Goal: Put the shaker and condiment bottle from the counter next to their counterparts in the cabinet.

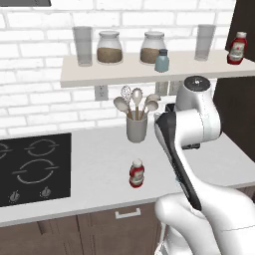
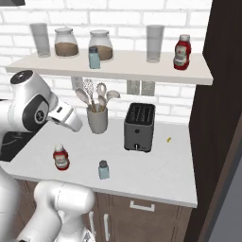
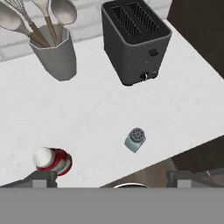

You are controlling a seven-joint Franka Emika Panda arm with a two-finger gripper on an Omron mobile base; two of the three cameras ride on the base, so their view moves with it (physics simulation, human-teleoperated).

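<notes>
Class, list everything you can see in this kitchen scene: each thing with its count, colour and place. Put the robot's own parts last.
shakers: 2, blue-grey; one on counter, one on shelf
bottles: 2, red; one on counter, one at shelf's right end
jars: 2, glass, brown fill; shelf
glasses: 2, clear; shelf
shelf: 1, beige; on brick wall
utensil cup: 1, grey; counter, below shelf
toaster: 1, dark grey; counter, right of cup
hob: 1, black; counter's left
counter: 1, white
arm: 1, white
pincer: 1, dark, open; above counter
</notes>
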